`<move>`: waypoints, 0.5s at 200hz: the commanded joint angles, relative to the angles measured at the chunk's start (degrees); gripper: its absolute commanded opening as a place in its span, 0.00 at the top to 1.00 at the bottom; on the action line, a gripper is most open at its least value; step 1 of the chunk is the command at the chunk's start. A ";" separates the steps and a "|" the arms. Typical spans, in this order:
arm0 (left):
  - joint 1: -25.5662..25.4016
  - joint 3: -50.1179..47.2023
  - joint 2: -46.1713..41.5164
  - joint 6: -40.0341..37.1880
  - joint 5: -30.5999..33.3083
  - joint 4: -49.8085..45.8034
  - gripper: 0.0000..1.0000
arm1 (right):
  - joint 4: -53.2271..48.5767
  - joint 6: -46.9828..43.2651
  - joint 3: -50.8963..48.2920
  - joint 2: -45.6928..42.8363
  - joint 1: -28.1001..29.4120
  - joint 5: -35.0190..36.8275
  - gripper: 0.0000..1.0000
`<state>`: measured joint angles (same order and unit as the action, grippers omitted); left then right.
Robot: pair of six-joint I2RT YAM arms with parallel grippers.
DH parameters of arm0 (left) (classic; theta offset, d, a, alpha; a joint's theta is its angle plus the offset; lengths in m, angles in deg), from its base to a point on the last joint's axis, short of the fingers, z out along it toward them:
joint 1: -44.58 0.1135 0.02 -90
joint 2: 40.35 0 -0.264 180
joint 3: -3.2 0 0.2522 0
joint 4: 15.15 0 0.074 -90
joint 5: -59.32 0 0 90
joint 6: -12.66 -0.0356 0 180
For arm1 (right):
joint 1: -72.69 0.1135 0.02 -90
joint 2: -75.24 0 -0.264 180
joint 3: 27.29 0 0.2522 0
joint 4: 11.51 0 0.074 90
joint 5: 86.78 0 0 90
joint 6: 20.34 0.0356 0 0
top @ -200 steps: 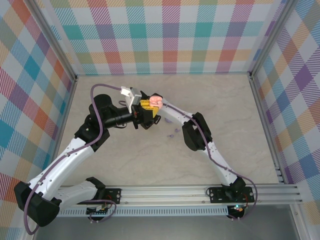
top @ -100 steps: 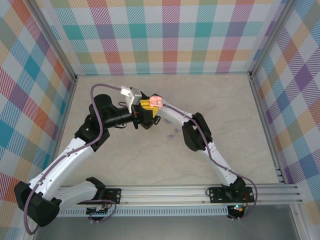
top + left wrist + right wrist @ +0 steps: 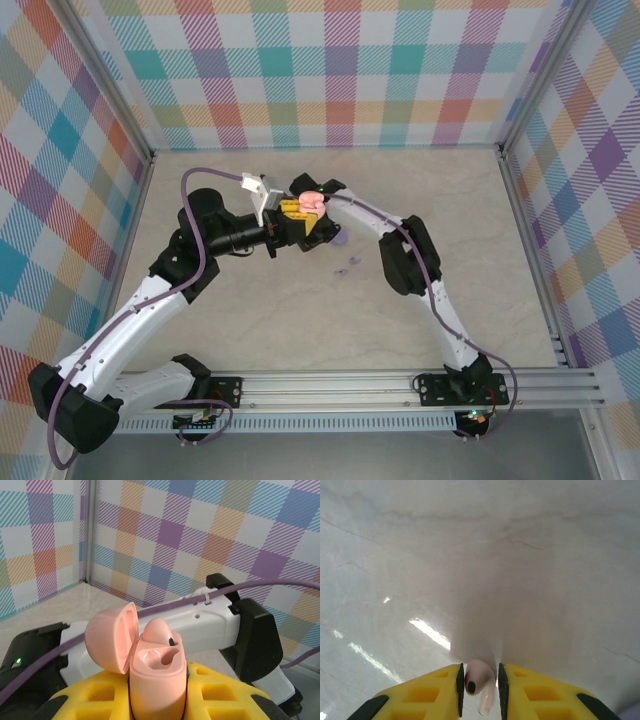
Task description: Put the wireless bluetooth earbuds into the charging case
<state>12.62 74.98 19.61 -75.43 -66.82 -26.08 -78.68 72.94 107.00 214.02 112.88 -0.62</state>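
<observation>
The pale pink charging case [image 3: 157,680] stands upright between the yellow fingers of my left gripper [image 3: 157,702], which is shut on it. Its lid [image 3: 107,640] hangs open to the left. One pale pink earbud [image 3: 157,629] sits in the far slot, and the near slot [image 3: 161,657] is empty. My right gripper [image 3: 479,672] is shut on the other pale pink earbud [image 3: 476,681], stem pointing down, above the bare tabletop. From the top view the case [image 3: 311,202] is held up at table centre, with the right wrist [image 3: 325,187] just behind it. Two lilac earbuds [image 3: 347,269] lie on the table.
A lilac round piece [image 3: 341,240] lies on the table just right of the left gripper. The right arm's white forearm [image 3: 200,625] and purple cable cross close behind the case. Checked walls close in the marble table [image 3: 250,320] on three sides.
The right arm has swung: its elbow moved right and its gripper shifted a little the same way, still low over the table. The left arm and case stayed still.
</observation>
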 commanded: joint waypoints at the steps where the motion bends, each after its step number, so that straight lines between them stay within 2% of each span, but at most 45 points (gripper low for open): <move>1: -0.29 0.43 -0.80 -0.50 -0.16 -0.14 0.91 | 3.83 4.20 -3.33 -5.26 -1.75 -7.42 0.74; 22: -0.28 0.27 -0.78 -0.42 -0.01 -0.18 0.91 | 7.26 5.73 -7.27 -7.93 -3.31 -10.92 0.73; 64: -0.28 0.27 -0.85 -0.48 0.07 -0.15 0.91 | 6.77 5.15 -7.87 -8.45 -3.81 -12.32 0.72; 100: -0.29 0.28 -1.08 -0.56 0.20 -0.11 0.91 | 3.49 5.52 -4.82 -5.90 -2.68 -7.61 0.67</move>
<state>12.62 74.98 19.61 -75.43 -66.64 -26.06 -72.91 77.80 99.75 206.77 109.08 -9.82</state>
